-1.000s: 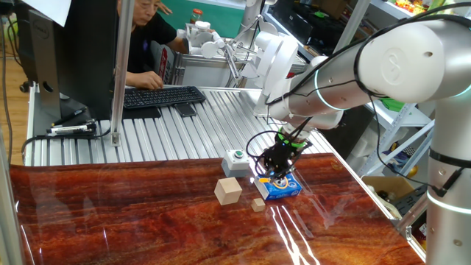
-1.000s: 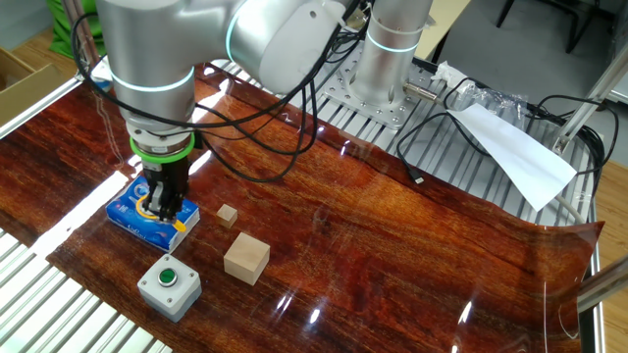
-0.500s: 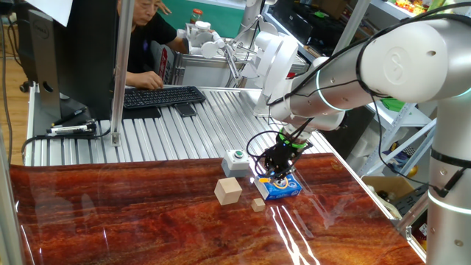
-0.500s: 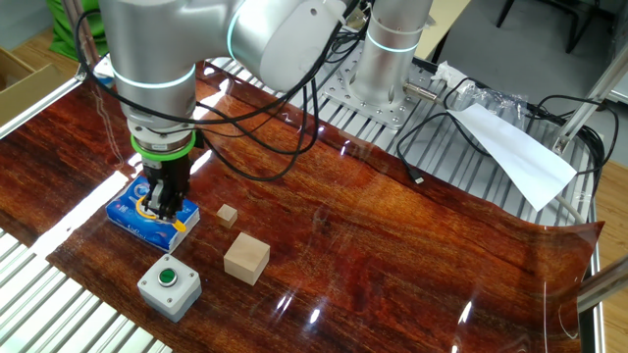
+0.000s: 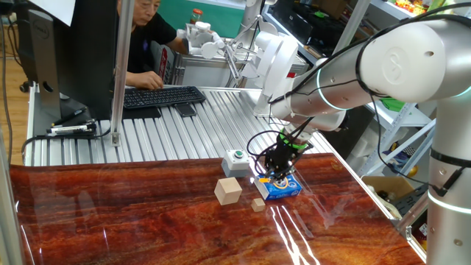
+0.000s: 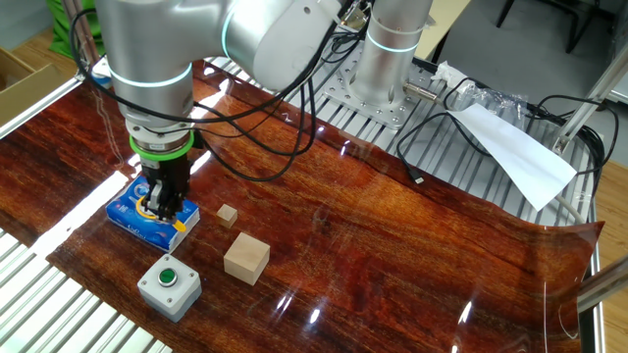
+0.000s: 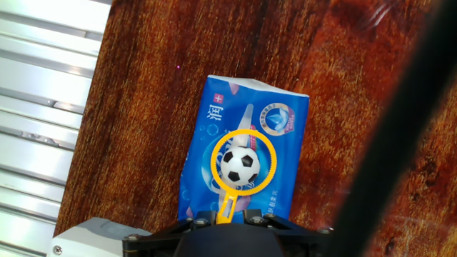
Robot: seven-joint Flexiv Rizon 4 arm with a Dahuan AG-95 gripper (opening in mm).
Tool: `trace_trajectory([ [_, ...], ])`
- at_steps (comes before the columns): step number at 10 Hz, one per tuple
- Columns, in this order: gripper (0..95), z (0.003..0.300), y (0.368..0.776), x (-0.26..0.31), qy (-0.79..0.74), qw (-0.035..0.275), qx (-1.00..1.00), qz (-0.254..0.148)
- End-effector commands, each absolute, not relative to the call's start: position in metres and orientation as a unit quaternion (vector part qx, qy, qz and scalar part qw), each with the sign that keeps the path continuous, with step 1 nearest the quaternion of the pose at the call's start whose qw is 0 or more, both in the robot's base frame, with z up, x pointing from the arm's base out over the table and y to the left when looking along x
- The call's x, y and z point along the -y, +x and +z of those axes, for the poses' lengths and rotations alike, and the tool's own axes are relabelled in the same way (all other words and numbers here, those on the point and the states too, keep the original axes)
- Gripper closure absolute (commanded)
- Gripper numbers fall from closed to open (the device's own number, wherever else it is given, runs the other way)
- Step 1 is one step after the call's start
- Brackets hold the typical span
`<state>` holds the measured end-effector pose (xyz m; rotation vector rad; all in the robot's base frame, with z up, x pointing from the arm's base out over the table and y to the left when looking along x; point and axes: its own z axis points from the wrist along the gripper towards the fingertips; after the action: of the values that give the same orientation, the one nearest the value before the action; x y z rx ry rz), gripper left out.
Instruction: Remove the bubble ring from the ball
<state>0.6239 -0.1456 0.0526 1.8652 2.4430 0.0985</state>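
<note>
- Nothing much has shifted vs the earlier frames: arm, blue pack (image 7: 246,153) and both wooden cubes sit where they were.
- My end effector (image 6: 160,204) hangs low over the pack; hand view shows the bubble ring (image 7: 243,165) encircling the ball (image 7: 239,165), stem pointing at my fingers.
- Stem seems to run in btwn the fingers, but tips are cut off at frame edge, so can't tell if I'm gripping it.
- Judgement: ring not lifted yet; task step pending.
- Grey button box (image 6: 169,285) sits just beside on the worktop (image 6: 373,245).
</note>
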Motion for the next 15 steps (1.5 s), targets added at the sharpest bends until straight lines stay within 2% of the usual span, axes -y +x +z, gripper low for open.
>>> trace_trajectory([
  [1, 76.0, 0.0512, 0.6251, 0.1459, 0.608, 0.036, -0.793, 0.031],
  [15, 76.0, 0.0525, 0.6247, 0.1456, 0.609, 0.039, -0.792, 0.03],
])
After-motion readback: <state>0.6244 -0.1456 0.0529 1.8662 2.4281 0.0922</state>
